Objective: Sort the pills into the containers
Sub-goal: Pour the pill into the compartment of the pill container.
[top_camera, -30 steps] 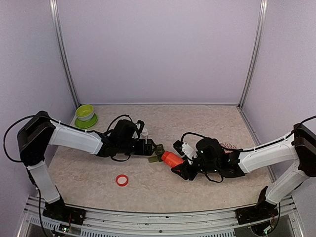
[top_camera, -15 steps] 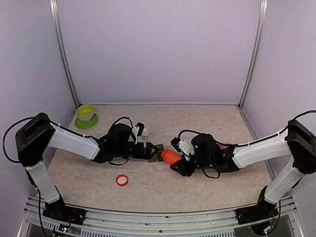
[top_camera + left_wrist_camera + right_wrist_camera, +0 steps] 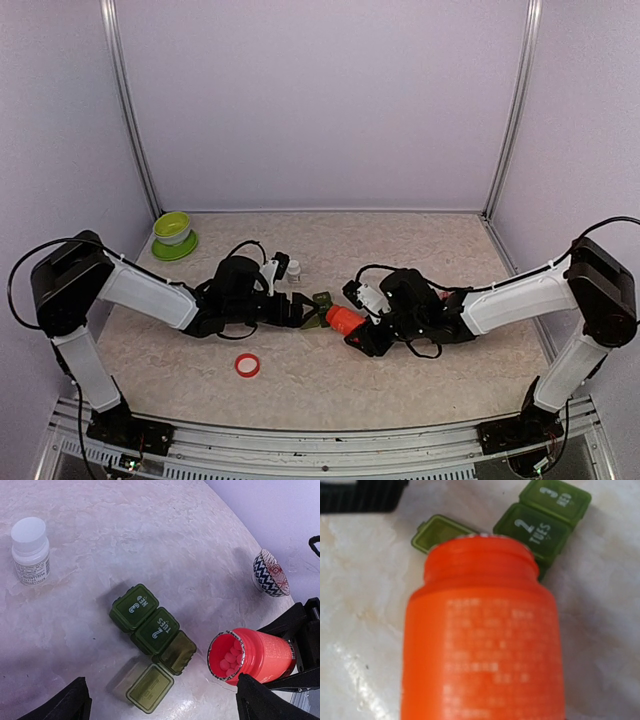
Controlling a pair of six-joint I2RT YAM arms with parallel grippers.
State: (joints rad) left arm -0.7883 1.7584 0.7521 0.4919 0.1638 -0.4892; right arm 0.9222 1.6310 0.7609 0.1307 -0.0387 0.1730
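The containers (image 3: 156,630) are three joined dark green boxes marked 1 to 3; the nearest box (image 3: 175,652) stands open with its lid (image 3: 150,687) flipped down. They also show in the right wrist view (image 3: 542,527) and the top view (image 3: 320,306). My left gripper (image 3: 165,711) hovers open just short of them, holding nothing. My right gripper (image 3: 368,335) is shut on an uncapped orange pill bottle (image 3: 255,655), tilted on its side with its mouth toward the open box. Pink pills (image 3: 230,658) sit inside the bottle (image 3: 485,645).
A small white bottle (image 3: 30,550) stands left of the containers (image 3: 293,270). A red cap (image 3: 247,365) lies near the front. A lime-green bowl (image 3: 173,232) sits at the back left. A patterned bowl (image 3: 270,572) is behind the right arm.
The right gripper has lowered the orange bottle a little. The left gripper's jaws have widened and its arm has shifted slightly to the front.
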